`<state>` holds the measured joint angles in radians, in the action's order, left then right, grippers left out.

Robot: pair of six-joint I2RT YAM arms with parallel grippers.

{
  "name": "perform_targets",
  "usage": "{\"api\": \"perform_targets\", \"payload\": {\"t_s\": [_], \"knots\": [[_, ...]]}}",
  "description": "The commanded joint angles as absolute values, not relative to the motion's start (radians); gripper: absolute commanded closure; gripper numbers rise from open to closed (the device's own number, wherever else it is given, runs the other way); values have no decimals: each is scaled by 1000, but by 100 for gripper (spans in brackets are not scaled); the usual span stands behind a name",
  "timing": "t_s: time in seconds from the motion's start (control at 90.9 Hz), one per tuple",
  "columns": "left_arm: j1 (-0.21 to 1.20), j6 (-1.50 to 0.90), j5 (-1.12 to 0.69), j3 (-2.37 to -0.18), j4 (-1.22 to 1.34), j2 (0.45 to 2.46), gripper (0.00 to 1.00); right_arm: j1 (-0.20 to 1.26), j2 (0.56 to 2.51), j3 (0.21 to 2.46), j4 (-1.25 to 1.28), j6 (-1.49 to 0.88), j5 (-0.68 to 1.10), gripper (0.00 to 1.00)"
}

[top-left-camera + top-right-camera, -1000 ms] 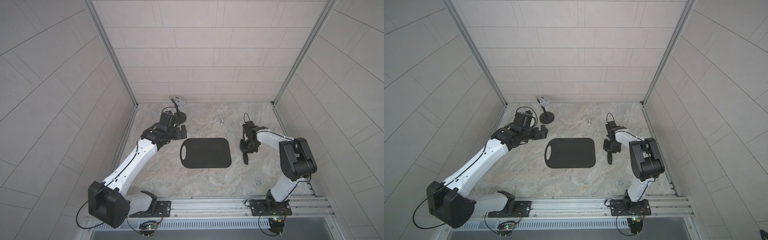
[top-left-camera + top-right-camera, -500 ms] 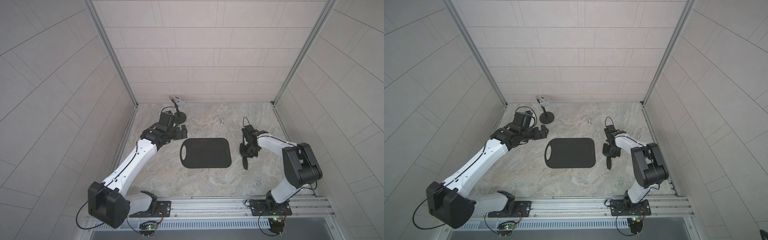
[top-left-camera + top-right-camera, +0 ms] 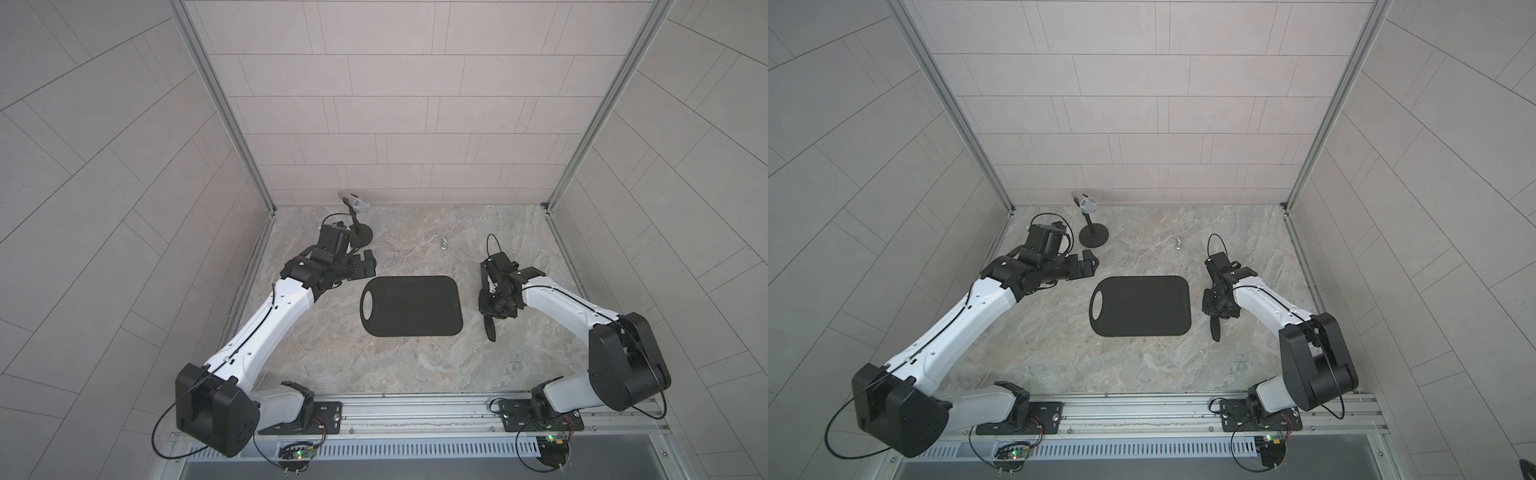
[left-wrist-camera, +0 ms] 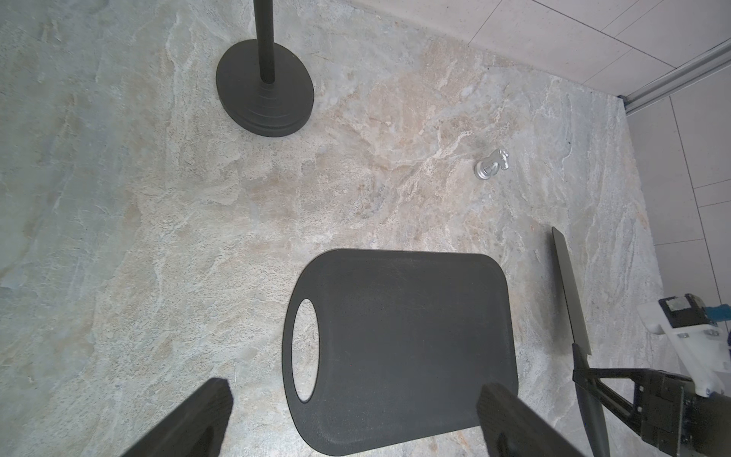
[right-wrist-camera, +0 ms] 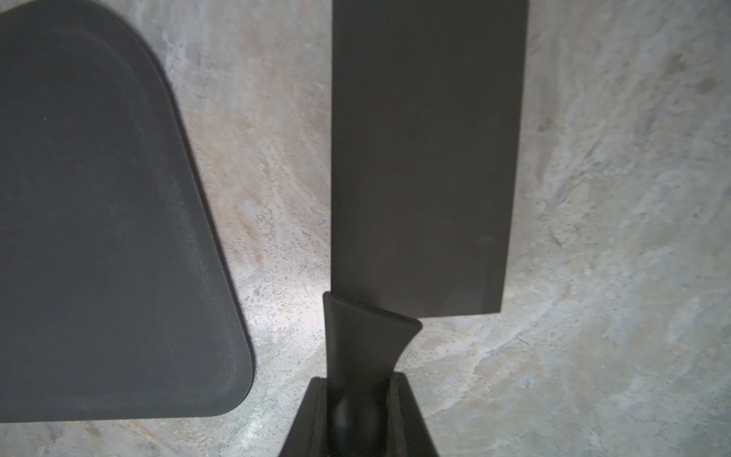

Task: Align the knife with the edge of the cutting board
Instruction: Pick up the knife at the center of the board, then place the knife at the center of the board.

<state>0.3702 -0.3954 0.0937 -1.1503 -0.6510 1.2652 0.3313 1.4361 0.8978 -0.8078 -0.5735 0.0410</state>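
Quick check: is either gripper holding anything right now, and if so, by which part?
The right gripper is shut on the knife, gripping its narrow handle just behind the blade. The left gripper is open and holds nothing.

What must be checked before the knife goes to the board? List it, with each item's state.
1. Grip: right gripper is shut on the knife by its handle. Ok.
2. Knife against the cutting board edge: bare table shows between them. Not ok.
3. Gap between knife and board free of other things. Ok.
4. Left gripper open and clear of the board. Ok.
5. Knife lying flat or lifted off the table. Cannot tell.
6. Microphone stand and small metal piece stand at the back, away from the knife. Ok.
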Motion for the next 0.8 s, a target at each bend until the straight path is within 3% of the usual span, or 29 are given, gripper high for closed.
{"api": "perform_targets", "payload": {"t_s": [0.0,0.793], "knots": [[364,-399,84,-1138,-646,1240,0,365,1388,894,-815,-605,34,100],[349,-403,100,-1134,-647,1263,0,516,1344,824,-759,-673,44,100]]}}
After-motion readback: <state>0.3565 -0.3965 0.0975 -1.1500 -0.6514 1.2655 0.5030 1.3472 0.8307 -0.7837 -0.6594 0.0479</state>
